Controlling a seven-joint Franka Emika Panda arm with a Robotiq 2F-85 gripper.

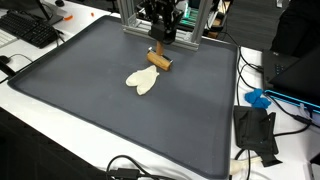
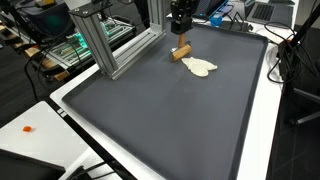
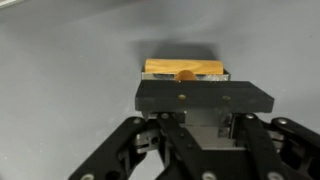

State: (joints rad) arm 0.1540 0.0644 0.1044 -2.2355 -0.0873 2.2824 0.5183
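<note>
The gripper [image 1: 160,50] pinches the wooden block [image 1: 162,62] by its sides so it cannot slip, just beside the pale cloth [image 1: 143,80], maybe touching it.

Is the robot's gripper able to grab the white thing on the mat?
Probably not yet: the gripper seems shut on the wooden block, though the white thing lies uncovered close beside it.
</note>
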